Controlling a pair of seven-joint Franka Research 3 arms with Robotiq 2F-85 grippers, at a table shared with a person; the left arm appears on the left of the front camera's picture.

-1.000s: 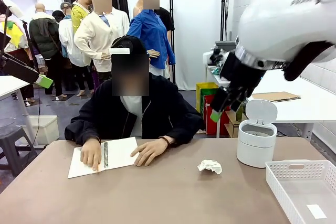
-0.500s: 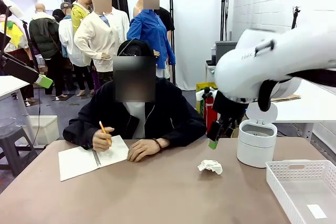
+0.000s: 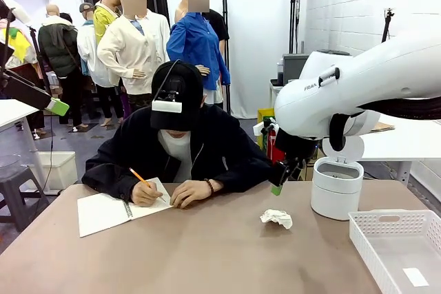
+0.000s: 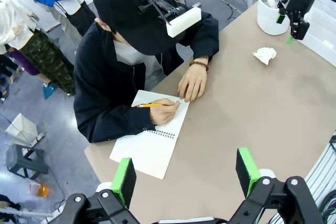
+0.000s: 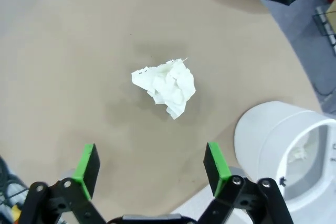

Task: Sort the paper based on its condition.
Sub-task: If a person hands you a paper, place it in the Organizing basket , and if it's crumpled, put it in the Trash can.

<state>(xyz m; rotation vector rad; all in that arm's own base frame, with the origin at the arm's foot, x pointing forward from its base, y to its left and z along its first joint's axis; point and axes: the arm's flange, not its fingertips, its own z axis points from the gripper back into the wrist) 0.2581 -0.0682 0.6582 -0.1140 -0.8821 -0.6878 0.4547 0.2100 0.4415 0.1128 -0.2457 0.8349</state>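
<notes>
The paper (image 3: 275, 218), a small crumpled white wad, lies on the brown table right of centre, also seen as the paper (image 4: 264, 54) from above. My right gripper (image 3: 278, 186) hangs open a short way above it, pointing down. In the right wrist view the paper (image 5: 165, 86) sits ahead of my right gripper (image 5: 151, 163), whose green pads (image 5: 86, 163) stand wide apart with nothing between them. My left gripper (image 4: 185, 174) is open and high over the table's near edge, holding nothing.
A white lidded bin (image 3: 336, 187) stands open just right of the wad. A white basket (image 3: 396, 219) at the front right holds a flat slip (image 3: 415, 277). The person leans over a spiral notebook (image 3: 103, 211) at the far left, writing with a pencil.
My right arm has swung left and down until its gripper hangs over the wad. The person has bent forward and started writing, and the notebook has shifted left.
</notes>
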